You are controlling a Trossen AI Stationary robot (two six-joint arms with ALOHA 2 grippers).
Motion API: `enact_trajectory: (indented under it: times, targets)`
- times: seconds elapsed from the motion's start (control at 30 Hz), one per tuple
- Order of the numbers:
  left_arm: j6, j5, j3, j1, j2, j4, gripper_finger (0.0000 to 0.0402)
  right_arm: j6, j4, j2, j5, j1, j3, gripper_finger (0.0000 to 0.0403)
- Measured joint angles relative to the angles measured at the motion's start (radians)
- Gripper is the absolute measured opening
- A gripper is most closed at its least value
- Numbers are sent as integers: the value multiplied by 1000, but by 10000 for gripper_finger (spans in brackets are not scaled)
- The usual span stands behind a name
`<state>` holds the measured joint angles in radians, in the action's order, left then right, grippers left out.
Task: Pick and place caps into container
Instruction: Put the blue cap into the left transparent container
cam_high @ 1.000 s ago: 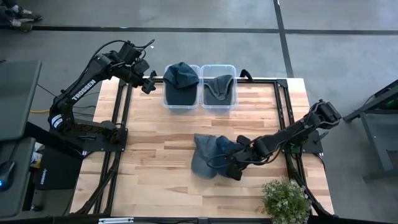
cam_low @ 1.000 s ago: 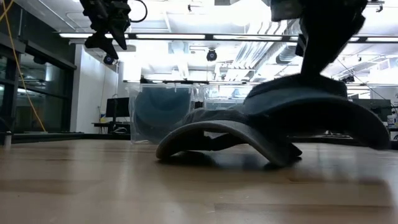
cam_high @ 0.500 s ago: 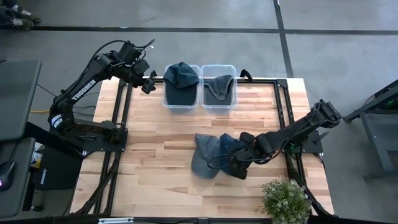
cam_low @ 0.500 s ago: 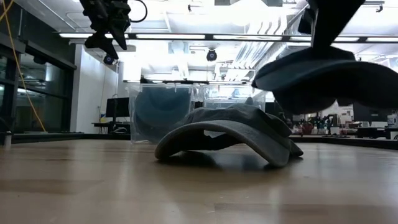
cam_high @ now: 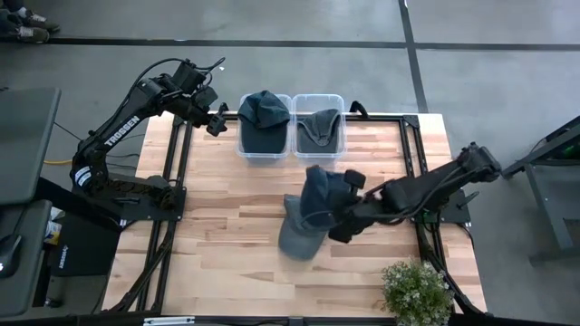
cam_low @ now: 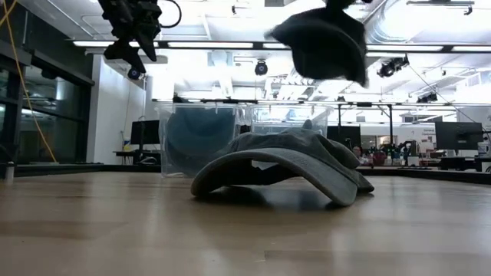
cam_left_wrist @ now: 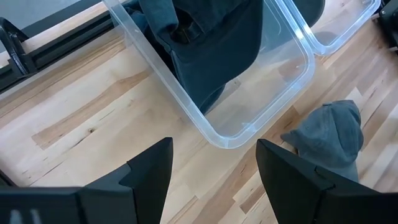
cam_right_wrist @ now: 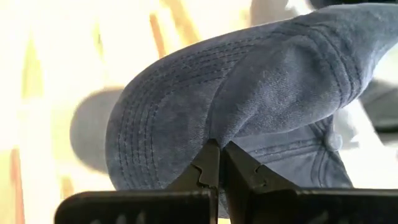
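Right gripper (cam_high: pixel 337 205) pinching a blue cap (cam_high: pixel 319 190), raised above a grey cap (cam_high: pixel 297 237) on the table (cam_high: pixel 227 244). Left gripper (cam_high: pixel 217 120) spread, beside two bins (cam_high: pixel 292 145) holding caps.

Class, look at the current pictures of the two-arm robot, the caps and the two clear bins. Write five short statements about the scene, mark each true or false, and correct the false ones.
1. The right gripper holds a blue cap clear of the table. True.
2. Both clear bins are empty. False: the left bin and the right bin each hold a cap.
3. The left gripper hangs beside the left bin with its fingers open. True.
4. No cap remains on the table. False: a grey-blue cap lies on the wood.
5. A potted plant stands between the bins. False: it stands at the table's near right corner.
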<state>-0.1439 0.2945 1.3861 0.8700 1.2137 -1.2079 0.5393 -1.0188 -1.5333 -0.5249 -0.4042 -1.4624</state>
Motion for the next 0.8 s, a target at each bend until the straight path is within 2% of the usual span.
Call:
enact_trajectory:
  times: [0.2, 0.27, 0.37, 0.53, 0.67, 0.8]
  targets:
    - [-18, 11, 0, 0, 0, 0, 229, -89, 176, 152, -95, 44, 107, 0]
    - [-20, 11, 0, 0, 0, 0, 229, -133, 281, 222, -127, 57, 176, 0]
    - [-29, 10, 0, 0, 0, 3, 229, -211, 537, 338, -132, 87, 319, 0]
    - [-36, 61, 0, 0, 0, 57, 229, -306, 1022, 493, -56, 176, 586, 0]
    - [-58, 190, -1, 0, 0, 196, 229, -339, 1376, 564, 29, 279, 738, 0]
    - [-125, 319, -1, 0, 0, 343, 229, -328, 1623, 579, 175, 408, 824, 0]
